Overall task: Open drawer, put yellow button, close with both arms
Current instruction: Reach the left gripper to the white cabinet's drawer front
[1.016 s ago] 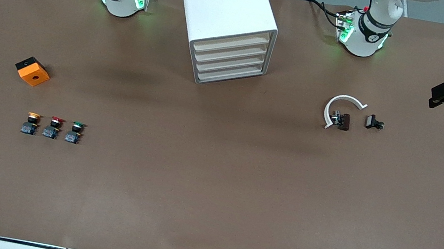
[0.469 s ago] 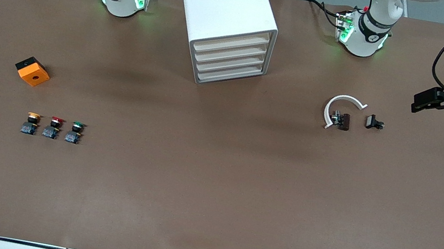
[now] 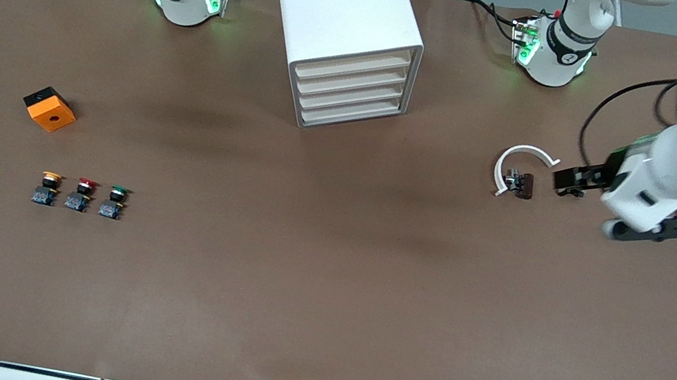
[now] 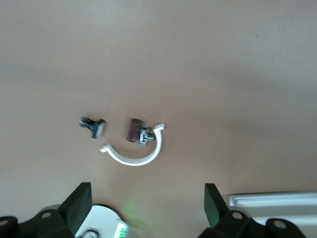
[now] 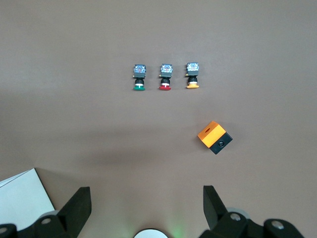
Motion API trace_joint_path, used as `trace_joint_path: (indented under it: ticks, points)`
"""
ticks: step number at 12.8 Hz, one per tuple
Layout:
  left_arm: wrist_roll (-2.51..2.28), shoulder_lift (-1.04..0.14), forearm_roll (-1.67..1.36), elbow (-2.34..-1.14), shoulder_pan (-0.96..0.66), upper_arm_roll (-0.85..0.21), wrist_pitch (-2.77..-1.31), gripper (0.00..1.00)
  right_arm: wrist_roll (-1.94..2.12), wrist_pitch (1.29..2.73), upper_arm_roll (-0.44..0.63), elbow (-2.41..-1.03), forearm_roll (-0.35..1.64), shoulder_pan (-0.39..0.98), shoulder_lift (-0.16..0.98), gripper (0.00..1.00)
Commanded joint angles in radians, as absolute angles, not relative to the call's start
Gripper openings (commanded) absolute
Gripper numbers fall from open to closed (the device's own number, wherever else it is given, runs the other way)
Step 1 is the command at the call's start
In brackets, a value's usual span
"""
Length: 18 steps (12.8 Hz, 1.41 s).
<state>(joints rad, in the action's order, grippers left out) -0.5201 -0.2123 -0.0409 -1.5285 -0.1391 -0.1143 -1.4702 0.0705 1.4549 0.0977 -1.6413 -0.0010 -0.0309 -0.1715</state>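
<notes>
The drawer [image 3: 353, 61] is the uppermost of four cream fronts in the white cabinet [image 3: 343, 3], and it is shut. The yellow button [image 3: 48, 186] stands on the table at the right arm's end, beside a red-capped and a green-capped button; it also shows in the right wrist view [image 5: 192, 75]. My left gripper [image 3: 568, 181] is open and empty over a small black part beside a white ring [image 3: 526, 155]; its wrist view [image 4: 146, 208] shows the jaws wide apart. My right gripper [image 5: 146, 208] is open and empty, high over the table near its own base, and at the left edge of the front view.
An orange and black box [image 3: 50, 108] lies farther from the front camera than the buttons. A small brown part [image 3: 524, 184] sits inside the white ring. The red button [image 3: 81, 193] and green button [image 3: 114, 200] stand beside the yellow one.
My left arm has swung in from its end of the table toward the middle, and its gripper has come over the small black part. Nothing on the table has moved.
</notes>
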Motion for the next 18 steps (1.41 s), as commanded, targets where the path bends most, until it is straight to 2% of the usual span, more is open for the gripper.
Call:
trace_joint_path:
  ticks: [1, 6, 12, 15, 18]
  points:
    - [-0.716, -0.342, -0.084, -1.442, -0.201, -0.115, -1.463, 1.0, 0.069, 1.459, 0.1, -1.661, 0.011, -0.031, -0.196, 1.0]
    - [-1.275, -0.529, -0.213, -1.37, -0.316, -0.115, -1.52, 1.0, 0.069, 1.457, 0.1, -1.66, 0.011, -0.031, -0.193, 1.0]
    - [-1.768, -0.612, -0.435, -1.364, -0.328, -0.115, -1.523, 1.0, 0.072, 1.451, 0.1, -1.64, 0.009, -0.029, -0.187, 1.0]
    - [-2.033, -0.652, -0.478, -1.367, -0.35, -0.12, -1.445, 1.0, 0.066, 1.444, 0.098, -1.623, 0.012, -0.031, -0.173, 1.0]
    - [-2.082, -0.693, -0.598, -1.368, -0.364, -0.121, -1.372, 1.0, 0.066, 1.444, 0.104, -1.608, 0.021, -0.04, -0.138, 1.0]
